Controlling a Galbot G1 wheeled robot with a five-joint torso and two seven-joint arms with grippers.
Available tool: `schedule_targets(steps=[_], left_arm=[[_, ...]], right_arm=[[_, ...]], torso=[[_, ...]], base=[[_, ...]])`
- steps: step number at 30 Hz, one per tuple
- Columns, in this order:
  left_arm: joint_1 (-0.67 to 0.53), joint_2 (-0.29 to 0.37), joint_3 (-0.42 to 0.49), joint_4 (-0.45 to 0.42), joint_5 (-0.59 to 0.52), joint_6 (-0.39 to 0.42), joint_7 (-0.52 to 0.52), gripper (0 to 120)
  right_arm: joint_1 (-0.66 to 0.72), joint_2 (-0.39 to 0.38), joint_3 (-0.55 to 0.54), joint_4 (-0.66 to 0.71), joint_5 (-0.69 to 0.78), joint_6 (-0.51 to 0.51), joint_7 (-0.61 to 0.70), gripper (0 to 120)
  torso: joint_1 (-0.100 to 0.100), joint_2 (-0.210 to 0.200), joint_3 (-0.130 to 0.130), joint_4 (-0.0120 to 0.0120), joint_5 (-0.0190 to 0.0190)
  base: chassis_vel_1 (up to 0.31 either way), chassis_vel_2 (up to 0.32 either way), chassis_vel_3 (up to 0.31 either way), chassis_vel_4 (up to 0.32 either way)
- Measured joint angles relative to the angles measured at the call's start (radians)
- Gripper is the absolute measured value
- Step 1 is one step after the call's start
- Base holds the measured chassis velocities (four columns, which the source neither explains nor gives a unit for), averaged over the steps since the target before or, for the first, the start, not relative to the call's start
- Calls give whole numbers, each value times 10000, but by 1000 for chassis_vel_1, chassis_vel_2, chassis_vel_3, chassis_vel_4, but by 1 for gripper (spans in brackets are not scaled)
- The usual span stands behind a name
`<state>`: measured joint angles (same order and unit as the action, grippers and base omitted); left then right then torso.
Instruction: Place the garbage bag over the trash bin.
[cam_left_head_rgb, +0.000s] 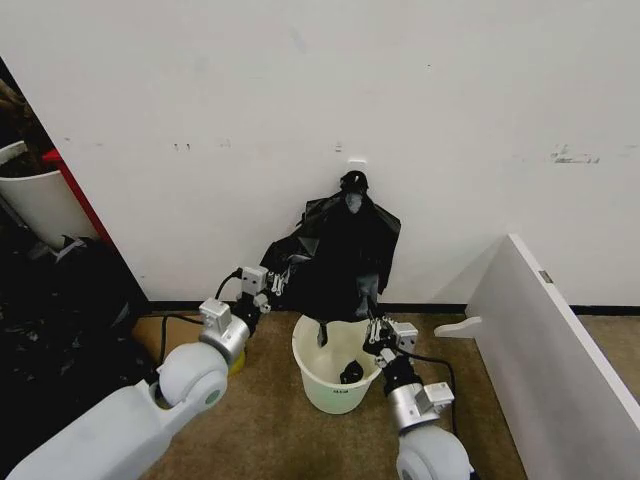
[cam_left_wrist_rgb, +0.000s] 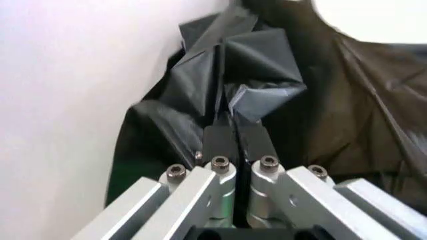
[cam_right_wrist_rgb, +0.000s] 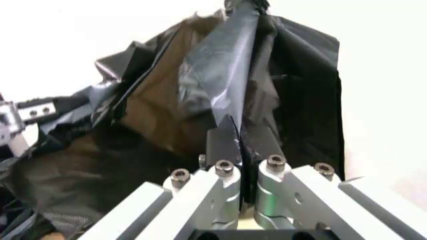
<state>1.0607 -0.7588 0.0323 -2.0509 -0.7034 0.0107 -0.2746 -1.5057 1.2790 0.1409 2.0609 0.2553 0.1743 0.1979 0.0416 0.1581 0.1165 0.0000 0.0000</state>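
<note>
The garbage bag (cam_left_head_rgb: 340, 250) hangs stretched upright against the white wall (cam_left_head_rgb: 330, 90), its long axis running up and down — a bunched, knotted-looking tip at the top and the wider, loose end spreading downward toward the trash bin (cam_left_head_rgb: 335, 375). The plastic is thin, glossy and black, creased into sharp folds and crinkles; in the wrist views light shows brownish through its thinner stretched parts.

The left tool (cam_left_head_rgb: 262, 290) is at the bag's lower left edge, beside the bin and close to the wall. Seen from the left wrist, its two dark fingers (cam_left_wrist_rgb: 219, 142) are pressed together with a folded ridge of the bag (cam_left_wrist_rgb: 260, 80) pinched between them. The right tool (cam_left_head_rgb: 382, 330) sits just over the bin's right rim; in the right wrist view its fingers (cam_right_wrist_rgb: 223, 142) are likewise closed tight on a pleat of the bag (cam_right_wrist_rgb: 220, 75), and the left tool (cam_right_wrist_rgb: 30, 114) shows farther off at the bag's far edge.

The trash bin stands upright on the brown carpeted floor (cam_left_head_rgb: 270, 420), directly below the bag — a round, white, bucket-shaped tub with tapered sides, a rolled rim and a small dark marking on its front. A dark scrap of the bag's plastic lies inside at the bottom, and a strip dangles over the rim at the back.
</note>
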Motion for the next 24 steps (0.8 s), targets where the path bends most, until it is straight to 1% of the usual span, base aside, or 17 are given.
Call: schedule_targets(steps=[4, 6, 9, 13, 18, 20, 22, 24], left_arm=[[799, 95, -249, -455, 325, -85, 36, 0], [866, 95, -267, -519, 374, -100, 37, 0], [985, 11, -329, -855, 622, -187, 28, 0], [880, -76, -436, -1227, 870, -300, 30, 0], [734, 14, -740, -1932, 819, -348, 119, 0], [725, 89, -843, -2142, 715, -325, 141, 0], [732, 104, -865, -2171, 694, -323, 149, 0], [800, 106, -913, -2187, 632, -321, 161, 0]], right_arm=[[-706, -258, 76, 397, -240, 304, -169, 0], [-815, -294, 87, 461, -298, 362, -190, 0], [-1281, -358, 181, 849, -506, 618, -220, 0], [-1375, -266, 246, 1400, -528, 645, -199, 0], [-1299, -163, 251, 2442, -495, 236, -35, 0], [-1418, -178, 186, 2895, -148, -37, 44, 0], [-1441, -182, 165, 2962, -58, -97, 58, 0], [-1556, -195, 37, 3247, 443, -400, 160, 0]], torso=[[0, 0, 0, 0, 0], [0, 0, 0, -2, -1], [0, 0, 0, -3, 0], [0, 0, 0, -4, 0], [0, 0, 0, -2, 1], [0, 1, 1, -2, 1], [0, 1, 1, -3, 1], [0, 2, 0, -3, -1]], base=[[0, 0, 0, 0], [0, 0, 0, 0], [0, 0, 0, 0], [0, 0, 0, 0], [0, 0, 0, 0], [0, 0, 0, 0], [0, 0, 0, 0], [0, 0, 0, 0]])
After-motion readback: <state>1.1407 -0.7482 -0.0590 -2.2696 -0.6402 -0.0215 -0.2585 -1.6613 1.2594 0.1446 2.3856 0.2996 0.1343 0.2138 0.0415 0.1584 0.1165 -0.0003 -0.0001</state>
